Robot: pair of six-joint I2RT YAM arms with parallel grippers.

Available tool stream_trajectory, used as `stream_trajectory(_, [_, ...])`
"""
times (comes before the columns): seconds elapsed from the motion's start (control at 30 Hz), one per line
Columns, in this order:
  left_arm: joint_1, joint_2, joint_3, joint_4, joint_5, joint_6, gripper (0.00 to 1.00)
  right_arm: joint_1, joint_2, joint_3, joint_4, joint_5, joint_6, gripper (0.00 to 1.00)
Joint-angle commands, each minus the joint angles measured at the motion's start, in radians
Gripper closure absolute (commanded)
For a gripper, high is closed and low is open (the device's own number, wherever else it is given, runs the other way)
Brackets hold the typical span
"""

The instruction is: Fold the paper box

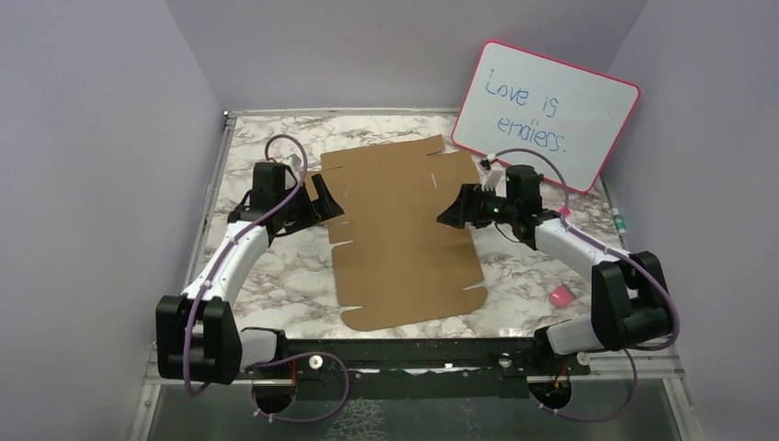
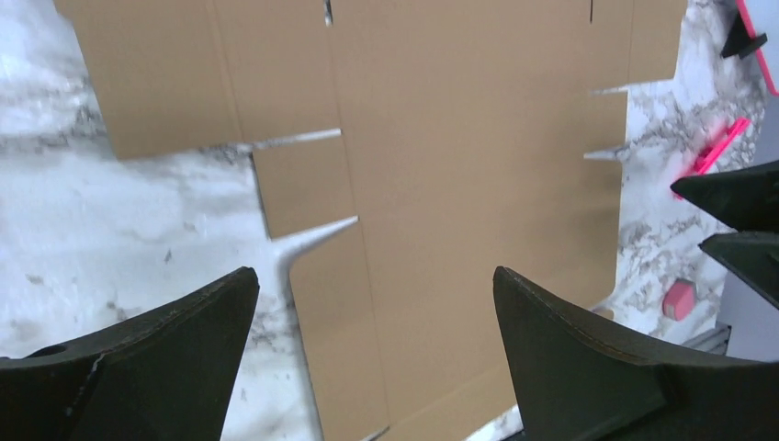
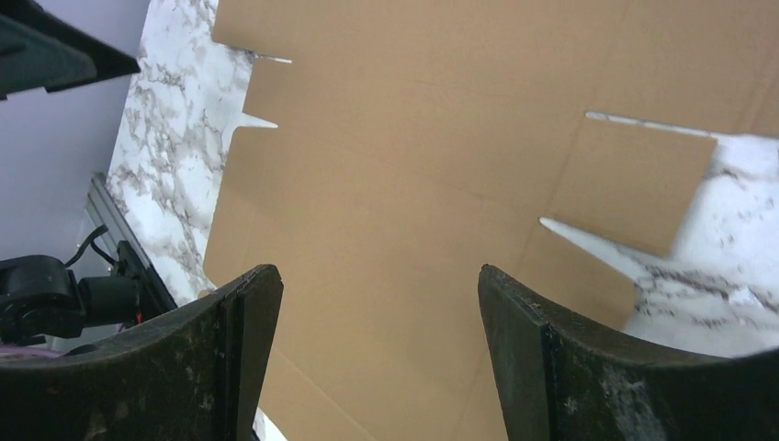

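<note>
Brown cardboard: the paper box point(image 1: 404, 234) is a flat die-cut sheet, not yet folded, with flaps and narrow cut slits along its sides.
Place of the sheet: it lies on the marble-patterned tabletop point(image 1: 266, 276) in the middle of the top view. Its long side runs from the upper centre down towards the lower centre of the frame.
Left pincer point(image 1: 323, 204): it sits at the sheet's left edge, left of centre in the top view. Its jaws are spread wide and nothing is between them.
Left wrist view: the two dark fingers frame the lower part of the picture. The cardboard and a notched flap fill the space beyond them, with bare marble on the left.
Right pincer point(image 1: 452, 213): it sits at the sheet's right edge, right of centre in the top view, facing the left one across the cardboard. Its jaws are also wide apart and hold nothing.
Right wrist view: the cardboard fills most of the frame between and beyond the fingers, and a small square flap sticks out at the right.
Contact: neither pincer touches the sheet.
Whiteboard point(image 1: 547, 112): it has a pink frame and blue handwriting, and leans in the upper right of the top view, just beyond the sheet's far corner.
Pink thing point(image 1: 560, 295): this small item lies on the marble at the lower right, apart from the cardboard.
</note>
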Motion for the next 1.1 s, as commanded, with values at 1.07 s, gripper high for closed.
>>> stream_trajectory(1.07, [-0.239,0.119,-0.273,0.294,0.123,-0.128,0.01,0.102,-0.056,-0.238,-0.068,0.09,0.069,0.12])
